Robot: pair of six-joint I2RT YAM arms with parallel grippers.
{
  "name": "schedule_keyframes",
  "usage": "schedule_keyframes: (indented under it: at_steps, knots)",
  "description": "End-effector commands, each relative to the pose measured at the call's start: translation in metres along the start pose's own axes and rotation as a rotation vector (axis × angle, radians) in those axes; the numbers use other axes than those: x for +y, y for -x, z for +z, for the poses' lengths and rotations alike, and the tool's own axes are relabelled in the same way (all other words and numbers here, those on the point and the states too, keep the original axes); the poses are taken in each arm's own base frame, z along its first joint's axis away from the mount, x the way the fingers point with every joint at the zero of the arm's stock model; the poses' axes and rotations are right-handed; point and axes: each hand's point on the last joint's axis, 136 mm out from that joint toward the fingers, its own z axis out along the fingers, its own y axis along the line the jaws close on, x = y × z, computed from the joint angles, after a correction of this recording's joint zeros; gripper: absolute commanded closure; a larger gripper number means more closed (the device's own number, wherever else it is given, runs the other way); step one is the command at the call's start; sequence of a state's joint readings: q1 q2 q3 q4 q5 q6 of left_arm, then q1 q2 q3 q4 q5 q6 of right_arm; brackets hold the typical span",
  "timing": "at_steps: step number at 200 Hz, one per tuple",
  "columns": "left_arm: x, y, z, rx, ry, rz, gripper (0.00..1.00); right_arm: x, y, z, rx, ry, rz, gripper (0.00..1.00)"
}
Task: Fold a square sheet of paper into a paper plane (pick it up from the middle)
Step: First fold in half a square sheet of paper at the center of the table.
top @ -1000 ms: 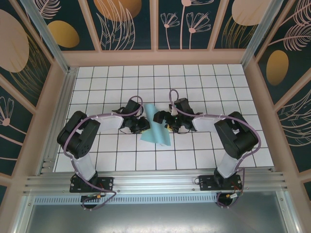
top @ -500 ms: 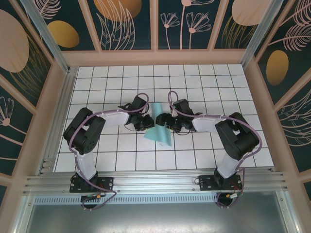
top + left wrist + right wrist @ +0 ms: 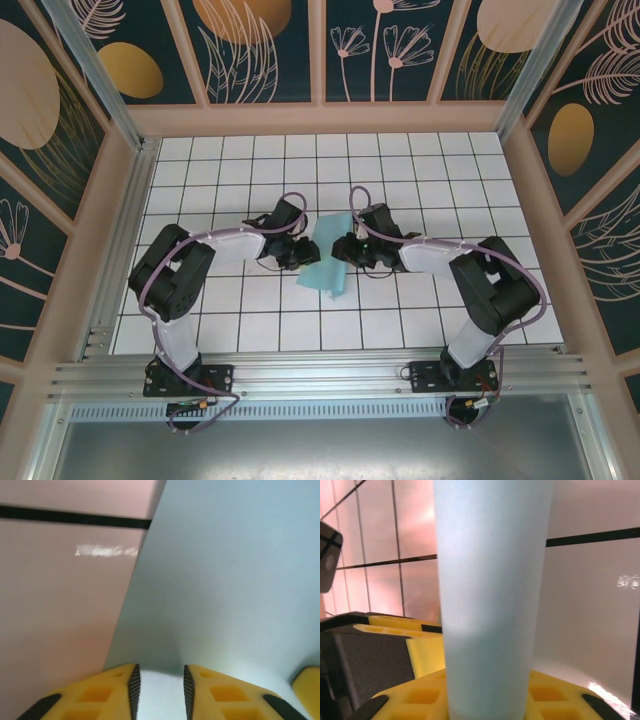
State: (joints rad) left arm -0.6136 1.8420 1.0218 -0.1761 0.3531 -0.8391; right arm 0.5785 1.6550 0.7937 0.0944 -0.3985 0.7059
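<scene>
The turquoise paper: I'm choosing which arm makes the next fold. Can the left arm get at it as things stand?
Probably yes: the left gripper sits at the paper's left edge, with paper between its fingers in the wrist view. The right gripper is at the opposite edge, out of its way.

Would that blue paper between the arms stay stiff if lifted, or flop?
Probably floppy: the paper looks thin and curves upward. It is likely very light, so a nudge could slide it across the smooth tiles. Its folded edge suggests it creases easily.
</scene>
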Motion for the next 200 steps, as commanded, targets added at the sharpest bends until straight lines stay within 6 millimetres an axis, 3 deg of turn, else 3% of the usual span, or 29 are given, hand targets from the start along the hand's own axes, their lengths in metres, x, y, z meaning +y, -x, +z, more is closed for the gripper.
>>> schedule_keyframes:
  at_steps: [1,17,65,73,76,94,115,147,182,200]
  knots:
    - [-0.009,0.015,-0.028,-0.092,-0.049,-0.028,0.64,0.02,0.01,-0.008,-0.026,0.101,-0.031,0.78]
    - [-0.01,0.025,-0.05,-0.153,-0.094,-0.047,0.61,0.033,0.011,-0.008,-0.015,0.159,-0.065,0.84]
    - [0.003,0.047,-0.102,-0.305,-0.238,-0.096,0.43,0.087,0.012,-0.017,0.062,0.438,-0.103,0.84]
    - [-0.002,0.048,-0.11,-0.32,-0.28,-0.066,0.38,0.097,0.012,-0.021,0.082,0.482,-0.116,0.83]
    - [-0.003,0.049,-0.113,-0.329,-0.292,-0.055,0.34,0.094,0.021,-0.025,0.068,0.491,-0.11,0.83]
    - [-0.016,0.051,-0.131,-0.374,-0.385,0.013,0.13,0.103,0.028,-0.034,0.099,0.558,-0.143,0.82]
    - [-0.038,0.048,-0.151,-0.403,-0.527,0.078,0.03,0.107,0.033,-0.045,0.127,0.602,-0.167,0.82]
    - [-0.045,0.045,-0.154,-0.38,-0.592,0.102,0.05,0.113,0.039,-0.064,0.146,0.656,-0.191,0.81]
    - [-0.055,0.036,-0.145,-0.286,-0.718,0.086,0.28,0.112,0.039,-0.067,0.162,0.657,-0.178,0.8]
    - [-0.048,0.035,-0.136,-0.281,-0.699,0.07,0.3,0.111,0.039,-0.069,0.163,0.667,-0.171,0.8]
